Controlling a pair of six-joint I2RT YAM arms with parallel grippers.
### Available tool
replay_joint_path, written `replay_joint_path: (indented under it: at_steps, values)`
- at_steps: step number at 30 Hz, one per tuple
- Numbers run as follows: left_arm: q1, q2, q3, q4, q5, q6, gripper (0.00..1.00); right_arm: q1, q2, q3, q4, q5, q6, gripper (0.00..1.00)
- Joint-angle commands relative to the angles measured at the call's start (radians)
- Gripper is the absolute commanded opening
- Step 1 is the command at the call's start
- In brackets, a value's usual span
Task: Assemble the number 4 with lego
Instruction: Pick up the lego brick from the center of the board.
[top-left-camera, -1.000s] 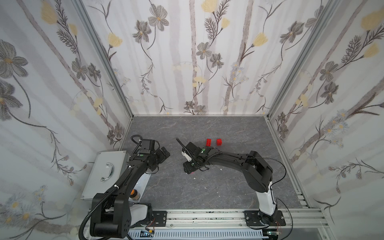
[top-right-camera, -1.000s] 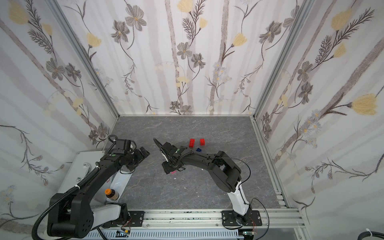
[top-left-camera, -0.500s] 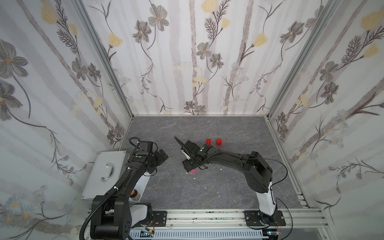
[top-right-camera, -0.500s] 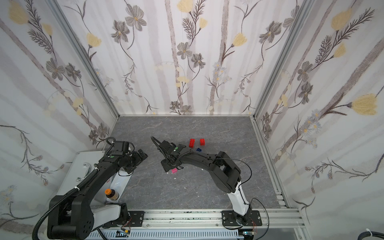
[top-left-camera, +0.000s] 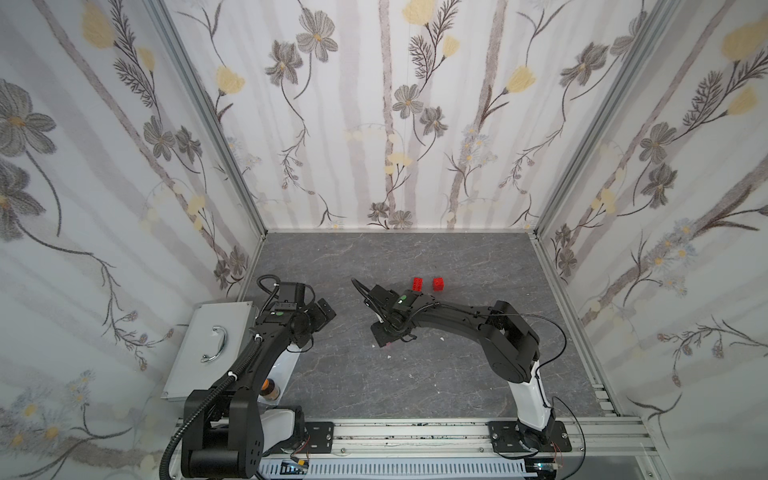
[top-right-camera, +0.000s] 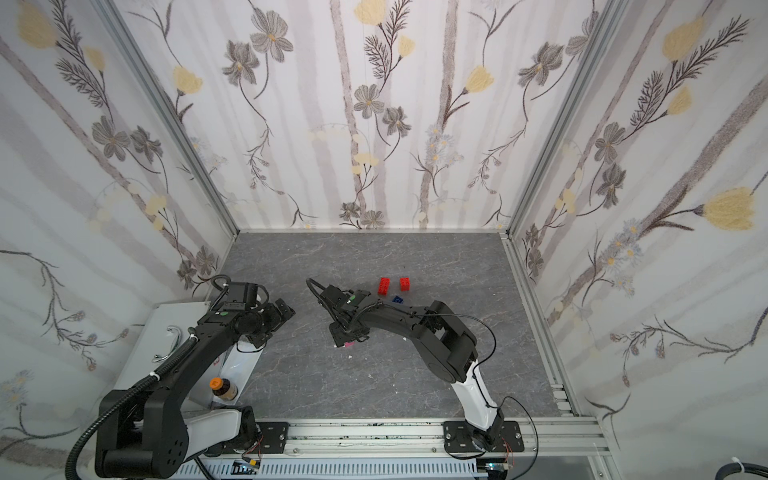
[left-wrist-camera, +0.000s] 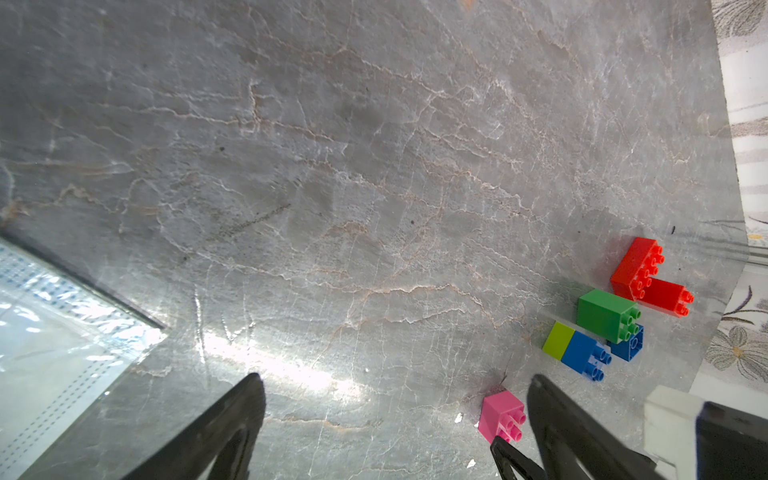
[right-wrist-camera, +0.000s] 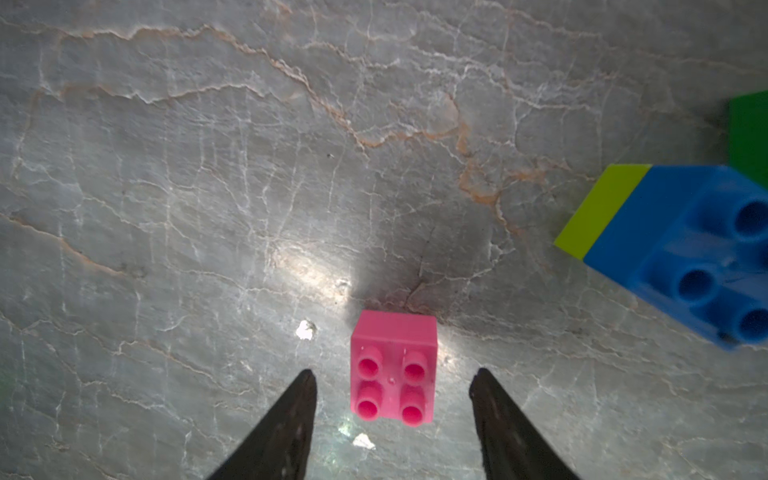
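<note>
The pink lego brick (right-wrist-camera: 392, 368) stands upright on the grey floor, studs toward my right gripper (right-wrist-camera: 391, 378). That gripper is open, one finger on each side of the brick and clear of it. In both top views the gripper (top-left-camera: 380, 338) (top-right-camera: 340, 338) hangs low over the pink brick (top-left-camera: 387, 344). A blue brick (right-wrist-camera: 685, 249) joined to a lime brick (right-wrist-camera: 598, 208) lies close by, beside a dark green brick (left-wrist-camera: 604, 313), a second blue brick (left-wrist-camera: 627, 347) and two red bricks (top-left-camera: 417, 284) (top-left-camera: 438, 284). My left gripper (left-wrist-camera: 395, 384) is open and empty. The number 4 is out of view.
A metal case with a handle (top-left-camera: 214, 345) lies at the left edge, with an orange-capped bottle (top-left-camera: 270, 388) near the left arm's base. Clear plastic sheeting (left-wrist-camera: 54, 332) covers the floor there. Flowered walls enclose three sides. White specks (right-wrist-camera: 305, 330) dot the floor.
My right gripper rose off the pink brick half a second ago, then dropped back around it with slightly narrower jaws. The left arm barely shifted.
</note>
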Motion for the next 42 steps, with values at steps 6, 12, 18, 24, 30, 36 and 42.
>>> replay_joint_path:
  at_steps: [6,12,18,24,30,36,42]
  values:
    - [0.000,0.014,-0.008,0.015,0.010,-0.001,1.00,-0.012,0.031,0.003,0.019,-0.041,0.002,0.46]
    - [-0.003,0.038,0.000,0.016,0.022,0.003,1.00,-0.017,0.014,-0.001,0.033,-0.032,0.007,0.32]
    - [-0.123,0.110,0.073,0.009,0.013,0.020,1.00,-0.065,-0.111,-0.049,0.042,-0.024,0.017,0.29]
    - [-0.248,0.299,0.196,0.128,0.207,0.018,0.86,-0.182,-0.300,-0.192,0.145,-0.096,0.106,0.27]
    - [-0.281,0.514,0.392,0.079,0.419,0.124,0.69,-0.247,-0.294,-0.224,0.228,-0.121,0.224,0.19]
    - [-0.308,0.662,0.498,0.016,0.512,0.163,0.62,-0.254,-0.235,-0.183,0.240,-0.122,0.264,0.00]
    - [-0.332,0.713,0.525,0.023,0.514,0.157,0.62,-0.263,-0.195,-0.156,0.228,-0.115,0.265,0.00]
